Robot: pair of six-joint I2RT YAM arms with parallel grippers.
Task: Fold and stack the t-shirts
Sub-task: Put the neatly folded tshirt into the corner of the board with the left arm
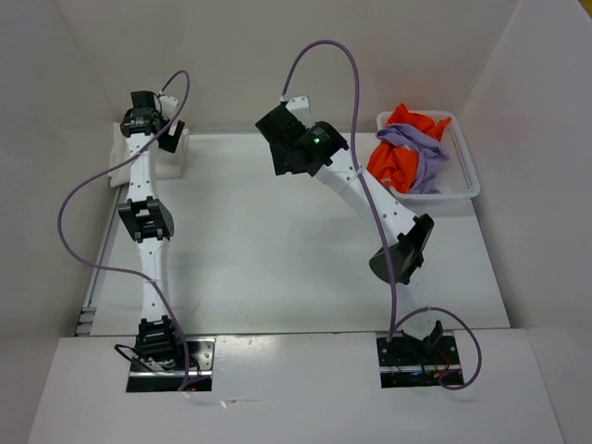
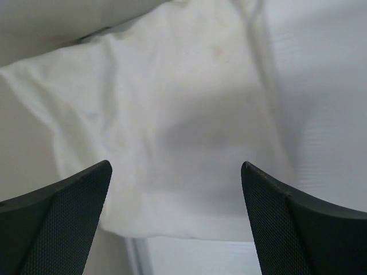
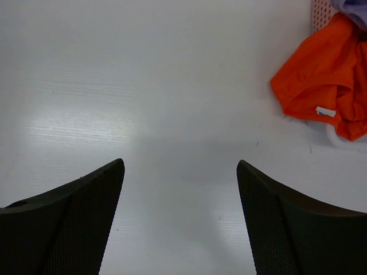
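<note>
Hovering wide open, left gripper is over the white cloth t-shirt upper left; right gripper is wide too, empty. Bright orange t-shirt and lavender t-shirt sit in the white plastic mesh basket upper right.

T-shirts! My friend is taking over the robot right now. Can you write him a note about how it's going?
Left gripper: open, empty, right over the white t-shirt.
Right gripper: open, empty, over bare table.
White t-shirt: looks folded, far left corner.
Orange t-shirt and lavender t-shirt: crumpled in the basket, orange spilling over its edge.
To do: fold both, stack on the white one.
</note>
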